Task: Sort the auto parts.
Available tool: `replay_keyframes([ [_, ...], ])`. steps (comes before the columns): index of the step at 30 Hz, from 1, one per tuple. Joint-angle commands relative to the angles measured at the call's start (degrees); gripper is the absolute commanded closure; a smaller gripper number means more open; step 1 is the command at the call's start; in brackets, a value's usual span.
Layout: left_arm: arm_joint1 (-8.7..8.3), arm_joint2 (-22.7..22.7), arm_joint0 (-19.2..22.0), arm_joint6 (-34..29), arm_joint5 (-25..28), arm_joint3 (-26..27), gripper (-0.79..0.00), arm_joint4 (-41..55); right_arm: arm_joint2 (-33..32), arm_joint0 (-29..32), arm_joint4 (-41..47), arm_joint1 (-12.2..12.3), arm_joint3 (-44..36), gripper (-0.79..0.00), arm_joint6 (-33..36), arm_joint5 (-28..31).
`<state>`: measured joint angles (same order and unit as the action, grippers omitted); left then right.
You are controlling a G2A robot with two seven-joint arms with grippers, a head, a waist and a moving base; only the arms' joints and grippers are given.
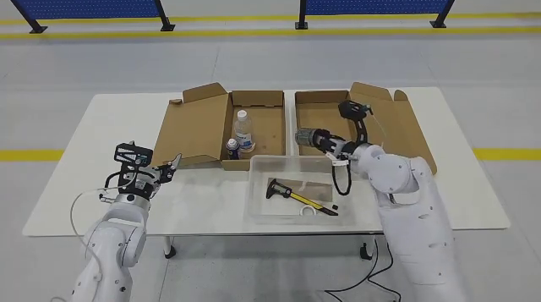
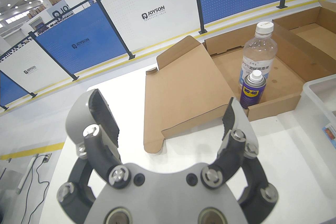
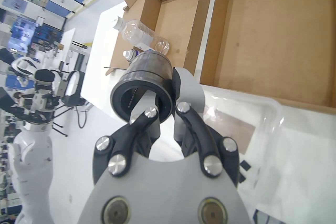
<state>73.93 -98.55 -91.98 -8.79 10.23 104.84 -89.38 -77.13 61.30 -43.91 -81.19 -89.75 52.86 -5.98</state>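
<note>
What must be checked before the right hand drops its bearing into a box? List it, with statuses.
1. Right hand grip on bearing, one finger inside its bore: ok.
2. Right box open, flaps folded outward: ok.
3. Bearing high enough to clear that box's wall: ok.
4. Bottle and spray can upright in left box, off the path: ok.
5. Left hand open, over the left side of the table, well apart: ok.
</note>
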Motion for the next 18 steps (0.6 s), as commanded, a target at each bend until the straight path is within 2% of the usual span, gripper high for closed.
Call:
replay_keyframes([
  [1, 0.0, 0.0, 0.0, 0.0, 0.0, 0.0, -0.785, 0.0, 1.2, -2.3, -1.4, 0.0, 2.7, 0.0, -0.3, 1.5],
  [9, 0.0, 0.0, 0.0, 0.0, 0.0, 0.0, -0.785, 0.0, 8.0, -12.4, -7.8, -0.6, 14.6, 0.0, -2.7, 5.2],
  [18, 0.0, 0.0, 0.0, 0.0, 0.0, 0.0, -0.785, 0.0, 14.1, -23.3, -5.2, -2.7, 30.1, 0.0, -5.5, 7.0],
])
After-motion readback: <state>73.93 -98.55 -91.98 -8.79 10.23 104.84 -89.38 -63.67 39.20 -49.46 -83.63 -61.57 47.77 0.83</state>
